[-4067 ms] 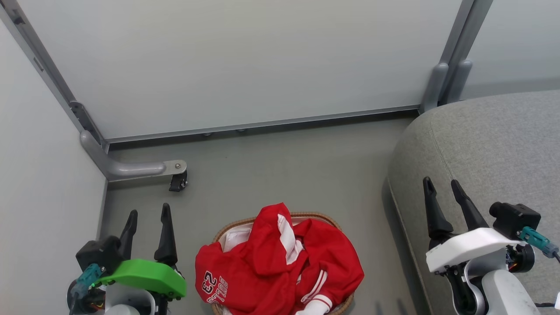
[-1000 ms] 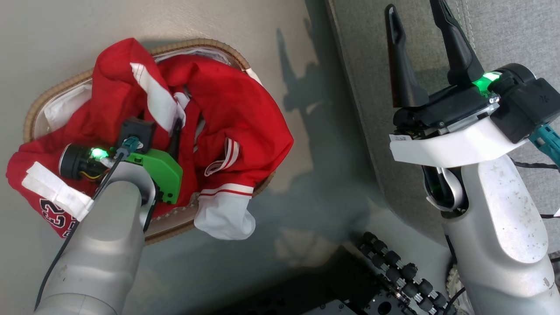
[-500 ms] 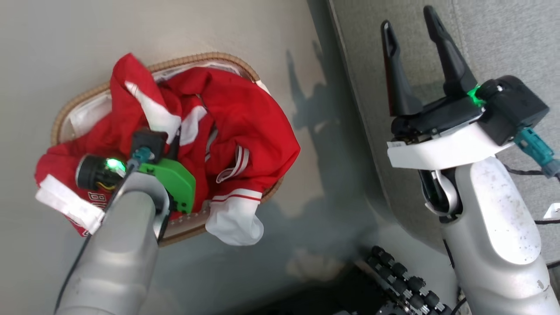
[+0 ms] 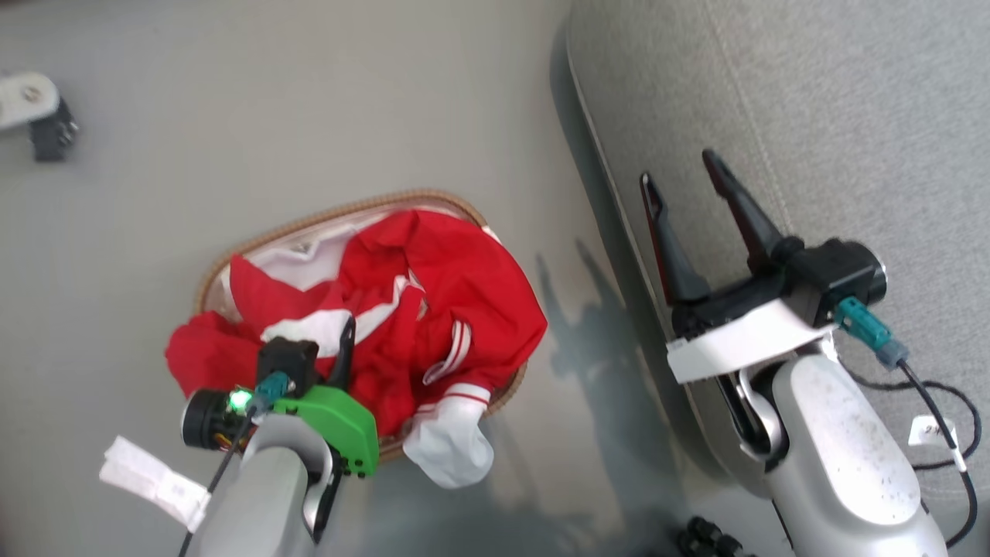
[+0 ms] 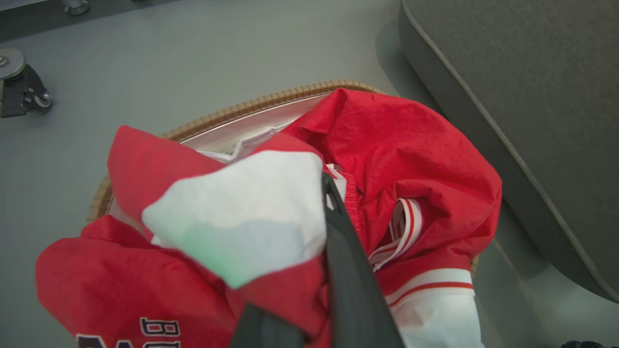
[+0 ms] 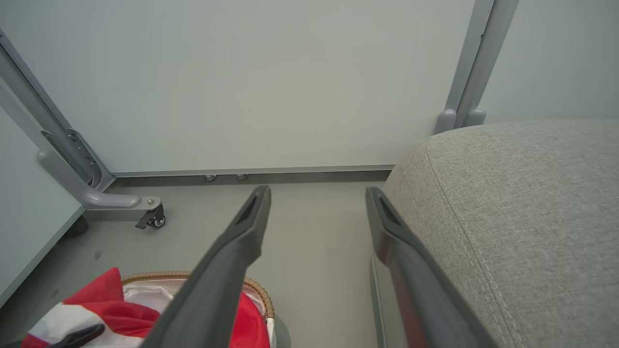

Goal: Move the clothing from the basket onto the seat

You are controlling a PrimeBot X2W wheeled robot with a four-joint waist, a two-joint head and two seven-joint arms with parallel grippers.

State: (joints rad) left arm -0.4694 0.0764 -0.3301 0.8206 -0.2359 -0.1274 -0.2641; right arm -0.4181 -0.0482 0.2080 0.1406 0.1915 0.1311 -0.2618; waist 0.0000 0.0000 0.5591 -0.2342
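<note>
Left wrist view, lower centre: my left gripper (image 5: 323,193) clamped on clothing (image 5: 411,145) in basket (image 5: 271,99); next, lift clear, swing to seat (image 5: 532,96).

The basket (image 4: 309,220) sits on the floor (image 4: 309,93), to the left of the seat (image 4: 812,116), with a strip of floor between them. The clothing (image 4: 456,302) lies heaped in the basket and spills over its rim on the near and left sides. A sleeve cuff (image 4: 448,445) hangs outside the near rim. The left gripper (image 4: 344,340) sits in the heap at the basket's near side. The right gripper (image 4: 677,170) hangs over the seat's left edge. A caster (image 4: 48,135) stands on the floor well beyond the basket, far left.
</note>
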